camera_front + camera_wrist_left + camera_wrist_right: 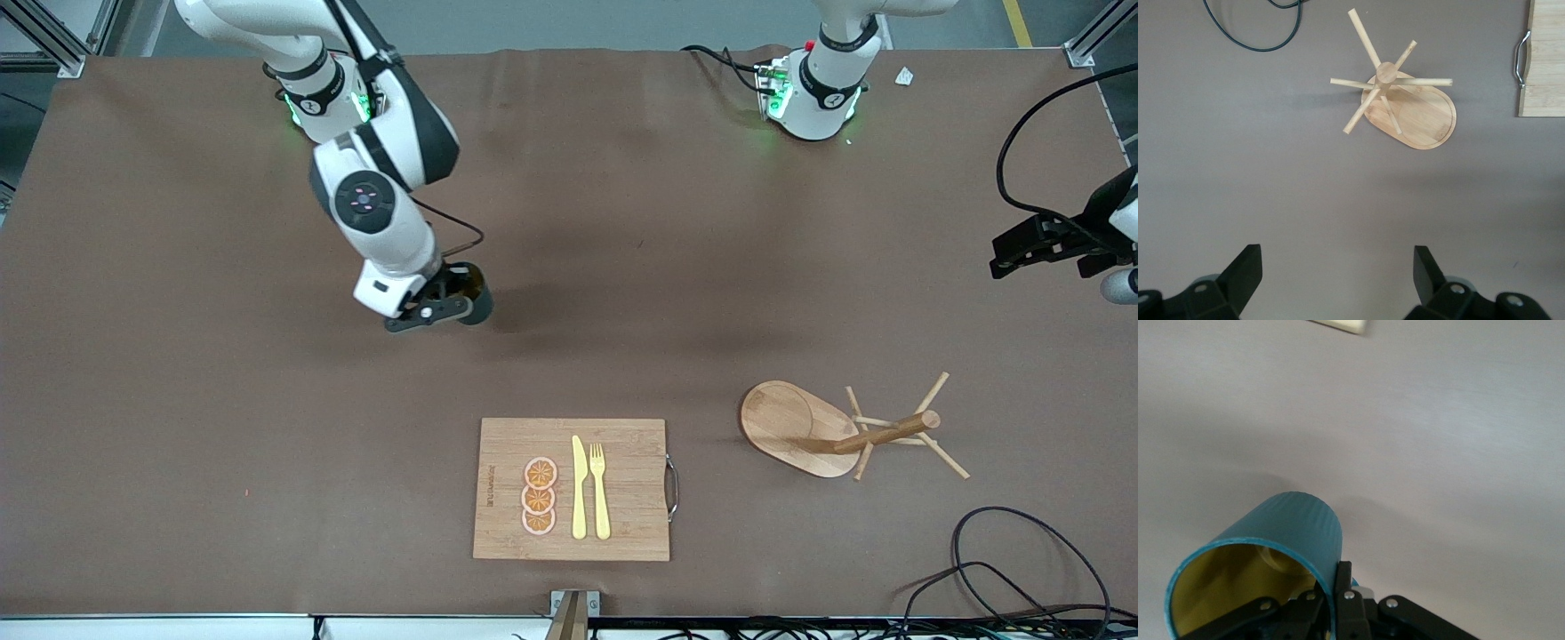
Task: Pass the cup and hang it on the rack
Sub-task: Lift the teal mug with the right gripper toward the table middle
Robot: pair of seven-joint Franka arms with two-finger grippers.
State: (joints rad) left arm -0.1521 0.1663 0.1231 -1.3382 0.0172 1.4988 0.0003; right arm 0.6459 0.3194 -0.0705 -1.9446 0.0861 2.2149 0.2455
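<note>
Teal cup (pixel 1291 527), one; wooden rack (pixel 805 428), one; two pincers.

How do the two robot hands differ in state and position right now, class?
The right hand is shut on the cup's rim, while the left hand is open and empty. The right hand is over bare table; the left hand waits above the table near the rack. Both are black and two-fingered.

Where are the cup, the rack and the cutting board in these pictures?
cup (pixel 1295 527): right wrist view, ribbed outer wall.
rack (pixel 787 420): front view, bare part of the oval base.
cutting board (pixel 636 484): front view, bare bamboo beside the fork.
</note>
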